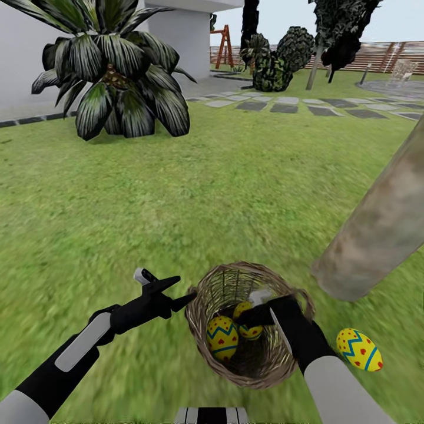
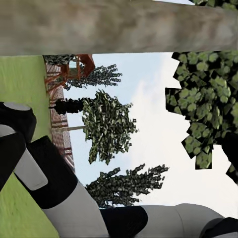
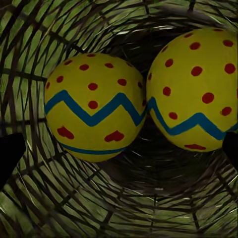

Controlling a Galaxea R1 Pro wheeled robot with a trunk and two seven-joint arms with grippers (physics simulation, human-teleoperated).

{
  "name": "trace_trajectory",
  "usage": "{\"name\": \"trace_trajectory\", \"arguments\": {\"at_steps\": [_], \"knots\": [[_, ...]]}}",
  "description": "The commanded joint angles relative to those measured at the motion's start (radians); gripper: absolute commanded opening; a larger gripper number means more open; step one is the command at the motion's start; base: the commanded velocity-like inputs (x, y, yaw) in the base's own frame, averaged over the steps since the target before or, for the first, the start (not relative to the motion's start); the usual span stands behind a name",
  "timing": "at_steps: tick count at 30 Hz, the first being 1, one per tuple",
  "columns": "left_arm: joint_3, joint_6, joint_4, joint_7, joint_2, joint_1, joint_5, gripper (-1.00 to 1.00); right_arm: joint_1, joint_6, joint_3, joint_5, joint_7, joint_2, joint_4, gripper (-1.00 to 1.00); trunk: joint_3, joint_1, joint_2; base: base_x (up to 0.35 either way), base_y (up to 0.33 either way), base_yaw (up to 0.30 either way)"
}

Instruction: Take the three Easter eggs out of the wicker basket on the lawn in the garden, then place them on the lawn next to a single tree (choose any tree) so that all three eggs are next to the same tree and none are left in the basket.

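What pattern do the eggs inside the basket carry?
Yellow eggs with red dots and a blue zigzag band, clearest in the right wrist view.

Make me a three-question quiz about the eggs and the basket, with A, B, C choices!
1. Where is the egg that is out of the wicker basket?
A. On the lawn near the tree
B. On the stone path
C. Under the spiky plant

2. How many eggs lie inside the basket?
A. None
B. Two
C. Three

3. What is the right tool doing?
A. Resting on the grass
B. Pointing at the sky
C. Reaching down into the basket

Answers: 1 A, the egg lies on grass close to the trunk's foot. 2 B, the right wrist view shows two eggs side by side. 3 C, the right arm dips past the basket's rim toward the eggs.
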Motion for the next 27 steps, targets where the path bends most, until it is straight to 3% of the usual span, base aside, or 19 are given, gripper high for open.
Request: {"name": "trace_trajectory", "arguments": {"at_steps": [1,6,10,27], "knots": [[-0.003,0.004,0.0,-0.001,0.001,-0.001,0.006,1.0,-0.011,-0.014,0.0,0.011,0.008,0.004,0.028,1.0,-0.005,0.0,-0.001,0.0,0.0,0.0],[-0.003,0.004,0.0,-0.001,0.001,-0.001,0.006,1.0,-0.07,-0.073,-0.002,0.009,0.008,0.023,0.161,1.0,-0.024,0.002,-0.002,0.0,0.0,0.0],[-0.002,0.004,0.001,-0.001,0.001,-0.001,0.006,1.0,-0.101,-0.112,-0.002,0.009,0.008,0.035,0.215,1.0,-0.04,0.004,-0.003,0.0,0.0,0.0],[0.002,0.005,-0.001,-0.003,0.007,0.005,0.008,1.0,-0.112,-0.235,-0.006,0.005,0.008,0.047,0.213,1.0,-0.101,0.011,-0.007,0.0,0.0,0.0]]}}
